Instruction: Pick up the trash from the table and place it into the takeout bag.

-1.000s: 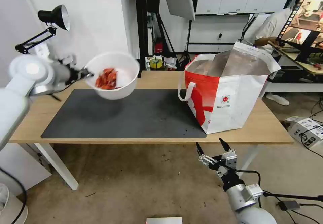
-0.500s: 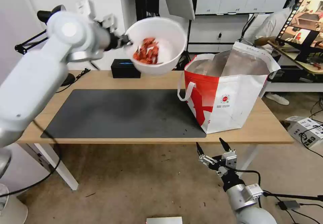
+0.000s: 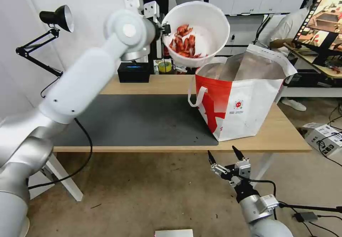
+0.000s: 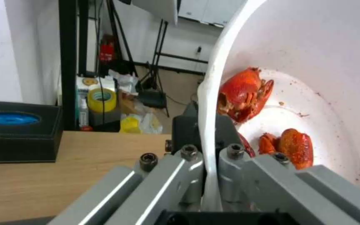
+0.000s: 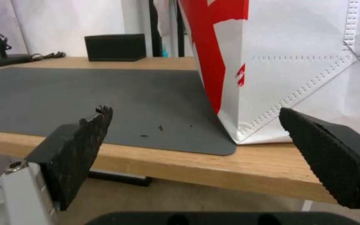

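Light-wood table (image 3: pixel 285 133) with grey mat (image 3: pixel 142 119), your left gripper (image 3: pixel 164 29) pinching bowl (image 3: pixel 199 27) rim above takeout bag (image 3: pixel 242 101), right gripper (image 3: pixel 226 157) spread wide below table edge.

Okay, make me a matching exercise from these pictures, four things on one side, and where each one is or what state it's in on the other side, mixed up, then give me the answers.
Things:
1. white bowl
2. takeout bag
3. right gripper
4. black box

Places or states:
A. open, below the table's front edge
B. standing on the table, mouth open
C. on the table's far edge
D. pinched at the rim by the left gripper, held in the air by the bag

Pairs: 1-D, 2-B, 3-A, 4-C
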Motion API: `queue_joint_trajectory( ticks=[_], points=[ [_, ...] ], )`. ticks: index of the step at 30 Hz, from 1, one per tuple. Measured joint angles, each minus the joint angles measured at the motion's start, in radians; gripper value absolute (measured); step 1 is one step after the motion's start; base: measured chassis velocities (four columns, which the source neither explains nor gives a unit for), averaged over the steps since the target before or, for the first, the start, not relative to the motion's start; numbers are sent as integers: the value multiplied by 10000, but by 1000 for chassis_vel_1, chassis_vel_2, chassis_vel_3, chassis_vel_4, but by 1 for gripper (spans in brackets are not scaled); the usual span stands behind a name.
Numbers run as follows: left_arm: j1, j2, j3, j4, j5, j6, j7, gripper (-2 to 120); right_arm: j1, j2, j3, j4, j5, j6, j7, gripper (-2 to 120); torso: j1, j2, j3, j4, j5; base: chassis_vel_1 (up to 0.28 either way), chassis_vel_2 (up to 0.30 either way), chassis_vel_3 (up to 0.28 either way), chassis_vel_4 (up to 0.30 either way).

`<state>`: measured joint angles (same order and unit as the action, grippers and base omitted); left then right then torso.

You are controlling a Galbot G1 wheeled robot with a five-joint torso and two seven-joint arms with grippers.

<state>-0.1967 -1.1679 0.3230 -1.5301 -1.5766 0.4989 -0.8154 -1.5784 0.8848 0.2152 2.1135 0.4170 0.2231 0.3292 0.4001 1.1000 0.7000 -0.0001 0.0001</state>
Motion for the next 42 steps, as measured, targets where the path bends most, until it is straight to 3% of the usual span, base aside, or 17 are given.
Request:
queue_joint_trajectory(
  ticks=[8,18,25,31,34,42],
  points=[
    [108,-605,143,256,351,-350,-173,0,0,0,0,0,0,0,0,100,0,0,0,1,0,0,0,0,0],
    [478,-1971,340,1251,1616,-935,-323,0,0,0,0,0,0,0,0,100,0,0,0,0,1,0,0,0,0],
    [551,-2372,511,1497,2134,-1035,-345,0,1,0,0,0,0,1,0,100,0,0,0,-1,0,0,0,0,0],
    [827,-2356,842,1705,3186,-1235,-69,0,0,0,0,0,0,0,0,100,0,0,0,1,-2,0,0,0,0],
    [1106,-1913,1502,1516,4976,-1482,809,0,0,0,0,0,0,0,0,100,0,-1,0,0,-2,0,0,0,0],
    [1120,-1352,1812,926,5540,-1579,1613,0,0,0,0,-1,0,0,0,100,-1,0,0,0,-3,0,0,0,0]
  ],
)
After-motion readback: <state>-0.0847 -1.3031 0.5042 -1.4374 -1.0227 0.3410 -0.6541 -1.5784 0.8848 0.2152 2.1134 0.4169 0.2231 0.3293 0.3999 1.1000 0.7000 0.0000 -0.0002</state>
